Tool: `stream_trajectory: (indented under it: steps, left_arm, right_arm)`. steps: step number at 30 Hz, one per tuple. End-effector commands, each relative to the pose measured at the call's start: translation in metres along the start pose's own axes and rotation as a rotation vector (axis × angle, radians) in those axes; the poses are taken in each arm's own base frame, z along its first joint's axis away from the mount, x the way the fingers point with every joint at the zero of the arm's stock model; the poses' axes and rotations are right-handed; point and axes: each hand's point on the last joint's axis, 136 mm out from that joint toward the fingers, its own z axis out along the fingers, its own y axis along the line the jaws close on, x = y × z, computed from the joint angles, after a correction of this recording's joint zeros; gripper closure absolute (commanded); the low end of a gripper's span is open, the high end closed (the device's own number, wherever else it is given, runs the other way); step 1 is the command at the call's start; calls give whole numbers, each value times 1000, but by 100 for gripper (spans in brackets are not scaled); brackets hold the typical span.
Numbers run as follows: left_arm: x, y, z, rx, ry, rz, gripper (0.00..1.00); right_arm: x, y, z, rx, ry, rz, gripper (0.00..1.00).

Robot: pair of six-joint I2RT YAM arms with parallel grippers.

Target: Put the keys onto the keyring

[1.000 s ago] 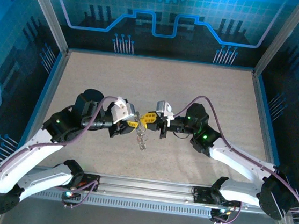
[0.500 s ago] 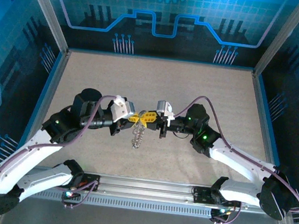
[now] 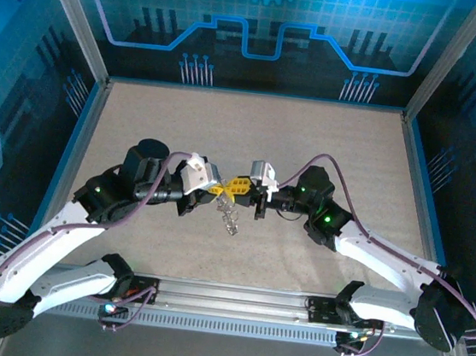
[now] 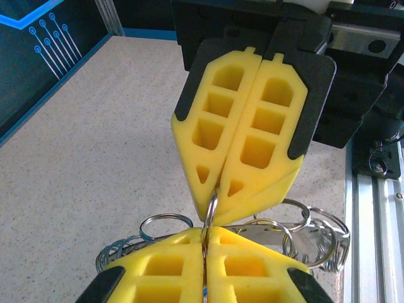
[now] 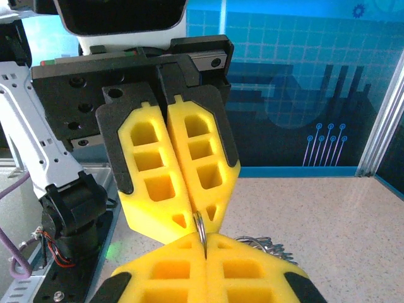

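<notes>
Yellow end effector fingers (image 4: 268, 184) with black backs, silver-grey keyring (image 3: 228, 218), speckled beige table (image 3: 328, 145), blue circuit-patterned walls (image 3: 154, 5).

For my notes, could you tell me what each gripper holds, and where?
The left gripper and right gripper both pinch one thin keyring loop side by side, where their tips meet.

Left pincer (image 3: 219, 190) clamped, right pincer (image 3: 232, 187) clamped, tips meeting, arms angled inward

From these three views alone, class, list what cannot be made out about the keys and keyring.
- Top external: the dangling bunch is too small to tell keys from rings.
- Left wrist: yellow jaws cover much of the bunch; key heads are hidden.
- Right wrist: the keyring is edge-on, pinched between both shut pairs of jaws, most of it covered.
- Whether any key is threaded on: cannot tell.
</notes>
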Motion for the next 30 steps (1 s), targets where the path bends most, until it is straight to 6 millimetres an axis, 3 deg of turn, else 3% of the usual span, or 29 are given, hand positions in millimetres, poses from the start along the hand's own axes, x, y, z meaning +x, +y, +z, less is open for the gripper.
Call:
stream_trajectory:
  steps: [1, 3, 7, 9, 10, 14, 26, 30]
  left_arm:
    - [-13, -3, -7, 11, -26, 64, 100]
    - [-13, -1, -10, -3, -19, 75, 100]
    - [-5, -6, -14, 20, 40, 117, 100]
    - [-1, -8, -16, 36, 78, 137, 100]
    - [2, -9, -17, 43, 98, 145, 100]
    - [4, -9, -20, 61, 154, 173, 100]
    - [-2, -3, -21, 57, 206, 162, 100]
    - [-1, -5, -21, 70, 215, 151, 100]
  right_arm:
    - [-17, 10, -2, -28, -33, -67, 100]
    - [-12, 9, -3, -20, 7, -81, 97]
    - [-2, 10, -6, -28, 109, -134, 80]
    - [6, 13, -7, -50, 162, -145, 76]
    - [-3, 14, -7, -65, 170, -157, 75]
    - [1, 17, -3, -110, 215, -144, 71]
    - [10, 22, 11, -160, 290, -103, 68]
    - [7, 19, 12, -143, 283, -94, 72]
